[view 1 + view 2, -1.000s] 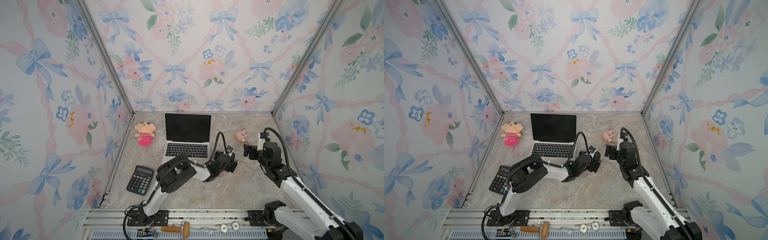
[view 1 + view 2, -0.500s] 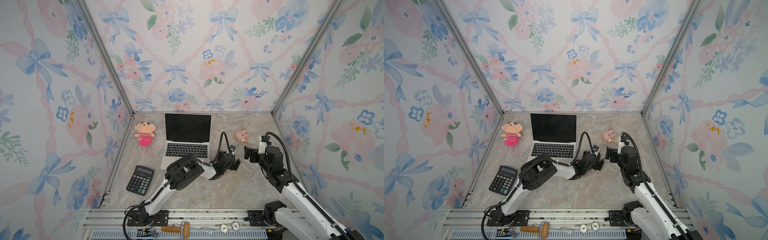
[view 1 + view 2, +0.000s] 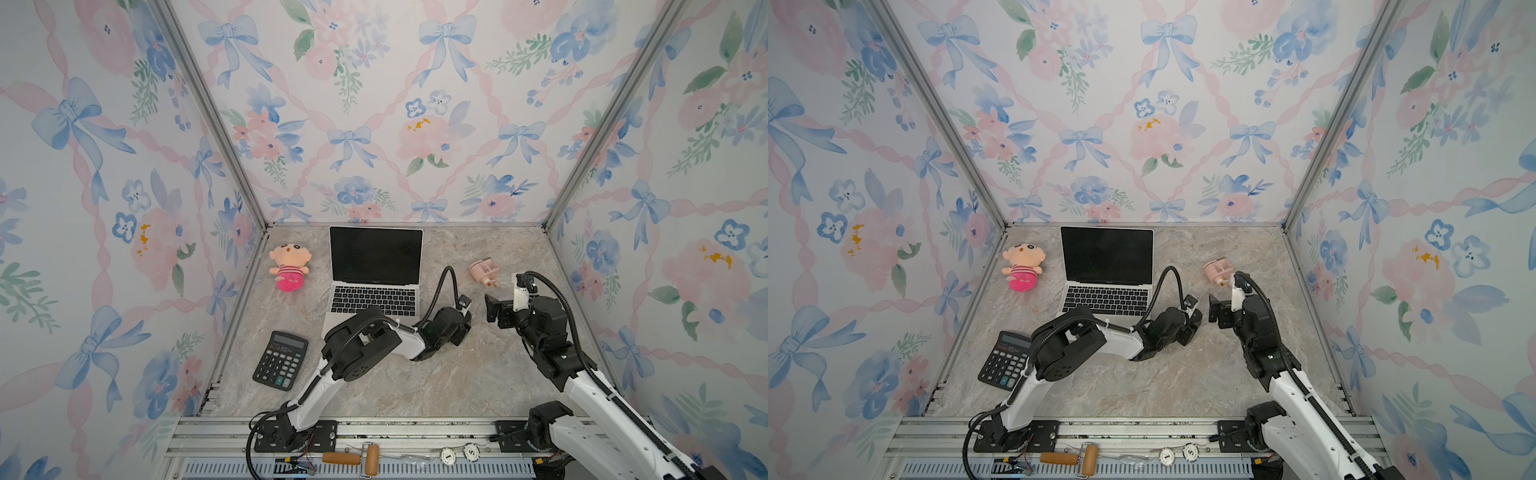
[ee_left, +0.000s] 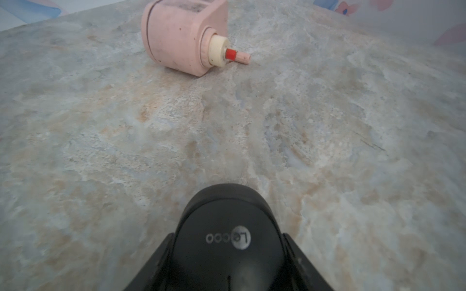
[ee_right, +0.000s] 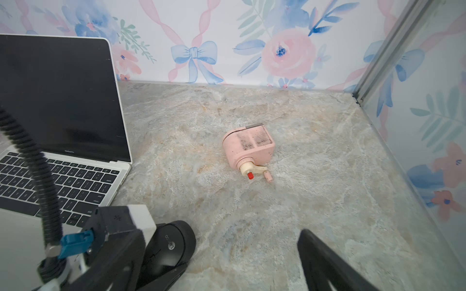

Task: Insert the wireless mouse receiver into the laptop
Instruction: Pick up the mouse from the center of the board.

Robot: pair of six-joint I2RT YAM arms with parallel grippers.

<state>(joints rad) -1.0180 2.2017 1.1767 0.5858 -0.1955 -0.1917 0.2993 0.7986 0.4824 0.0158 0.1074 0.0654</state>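
Observation:
The laptop (image 3: 376, 255) (image 3: 1106, 255) stands open at the back middle, screen dark; its right edge shows in the right wrist view (image 5: 63, 100). The wireless mouse receiver is hidden. A black oval mouse (image 4: 227, 214) (image 5: 174, 241) lies on the marble just right of the laptop's front corner. My left gripper (image 3: 455, 328) (image 3: 1187, 328) (image 4: 228, 236) is low over it, a finger pressed against each side of the mouse. My right gripper (image 3: 492, 309) (image 3: 1217, 309) hovers a little to the right, open and holding nothing; both of its fingers (image 5: 325, 259) show.
A pink pencil sharpener (image 3: 484, 270) (image 4: 184, 37) (image 5: 248, 148) lies on its side behind the grippers. A plush doll (image 3: 289, 268) sits left of the laptop, a dark calculator (image 3: 280, 359) at front left. Floral walls enclose three sides.
My left arm has moved down slightly and its jaws have come in from wide open onto the mouse. My right gripper has drawn back slightly to the right.

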